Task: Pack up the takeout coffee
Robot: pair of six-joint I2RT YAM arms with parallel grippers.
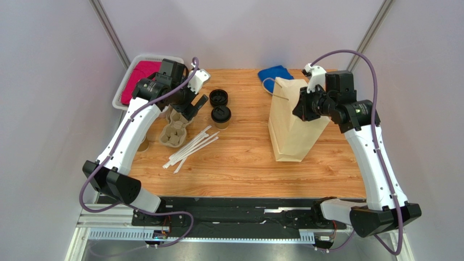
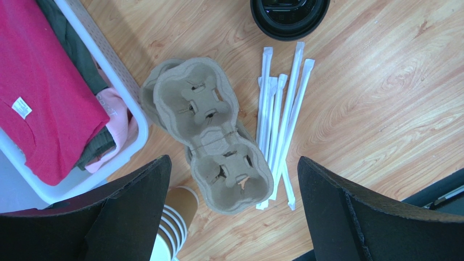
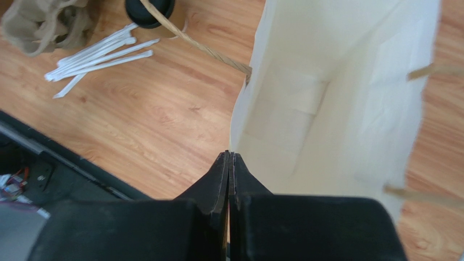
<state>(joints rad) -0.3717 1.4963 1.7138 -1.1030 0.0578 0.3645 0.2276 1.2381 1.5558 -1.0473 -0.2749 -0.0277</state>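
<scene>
The takeout coffee, a tan cup under a round black lid, stands on the table left of centre; its lid shows at the top edge of the left wrist view. My left gripper hangs open just left of it, above a pulp cup carrier, with nothing between its fingers. A tall kraft paper bag stands open at the right. My right gripper is shut on the near rim of the bag, whose pale inside shows no contents.
A pile of black lids sits behind the coffee. Wrapped straws lie beside the carrier. Stacked lidless cups stand at the left edge. A white basket of clothes and a blue cloth sit at the back.
</scene>
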